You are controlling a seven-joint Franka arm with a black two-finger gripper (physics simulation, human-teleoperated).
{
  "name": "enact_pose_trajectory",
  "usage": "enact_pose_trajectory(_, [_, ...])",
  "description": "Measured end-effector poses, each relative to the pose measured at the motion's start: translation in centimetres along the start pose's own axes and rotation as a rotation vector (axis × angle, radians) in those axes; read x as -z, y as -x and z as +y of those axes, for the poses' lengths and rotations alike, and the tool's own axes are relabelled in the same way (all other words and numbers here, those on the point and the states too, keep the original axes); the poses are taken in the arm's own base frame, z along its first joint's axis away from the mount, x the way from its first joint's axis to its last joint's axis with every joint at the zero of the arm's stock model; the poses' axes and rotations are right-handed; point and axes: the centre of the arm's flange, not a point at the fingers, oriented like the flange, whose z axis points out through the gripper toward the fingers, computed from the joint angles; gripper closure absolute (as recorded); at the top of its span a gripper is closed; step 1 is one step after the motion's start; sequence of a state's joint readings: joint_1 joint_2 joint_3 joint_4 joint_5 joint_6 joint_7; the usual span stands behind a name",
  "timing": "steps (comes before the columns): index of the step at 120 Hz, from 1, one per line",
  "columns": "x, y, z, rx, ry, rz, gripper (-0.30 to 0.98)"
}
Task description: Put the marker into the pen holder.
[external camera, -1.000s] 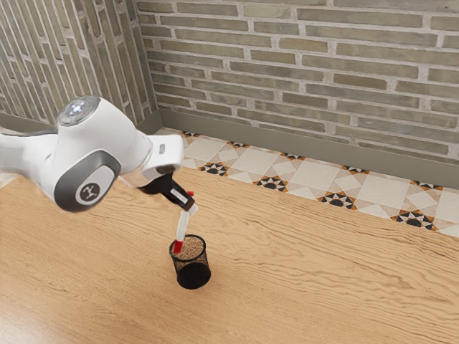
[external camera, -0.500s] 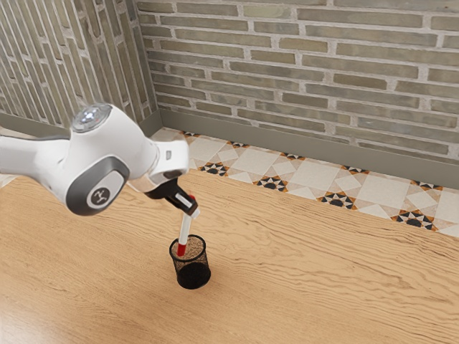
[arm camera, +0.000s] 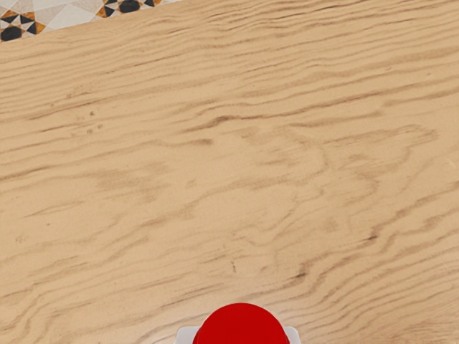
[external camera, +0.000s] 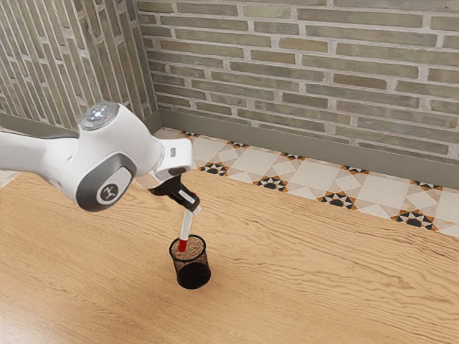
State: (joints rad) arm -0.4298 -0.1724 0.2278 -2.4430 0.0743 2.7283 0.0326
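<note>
At lower left, the marker [external camera: 186, 226] is pinched by the gripper [external camera: 193, 209], red end down to fit the mesh pen holder [external camera: 193, 276].

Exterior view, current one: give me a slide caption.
The claw holds a marker, red end down, at the mouth of a mesh pen holder on a wooden table.

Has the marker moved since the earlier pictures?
Yes. Against the unmoved pen holder, the marker has shifted toward the exterior view's right, its red lower end nearer the mouth's middle.
</note>
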Motion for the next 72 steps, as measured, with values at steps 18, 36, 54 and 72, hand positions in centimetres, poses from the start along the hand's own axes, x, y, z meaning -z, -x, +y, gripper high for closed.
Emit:
enact_pose_trajectory(18, [-0.2,0.0,0.0,-0.003,-0.001,-0.003,0.71])
enact_pose_trajectory(36, [-0.5,0.1,0.0,-0.007,-0.001,-0.004,0.71])
enact_pose_trajectory(54, [-1.0,-0.3,-0.1,-0.010,-0.006,-0.003,0.71])
enact_pose_trajectory(72, [-1.3,-0.3,-0.1,-0.013,-0.008,-0.003,0.71])
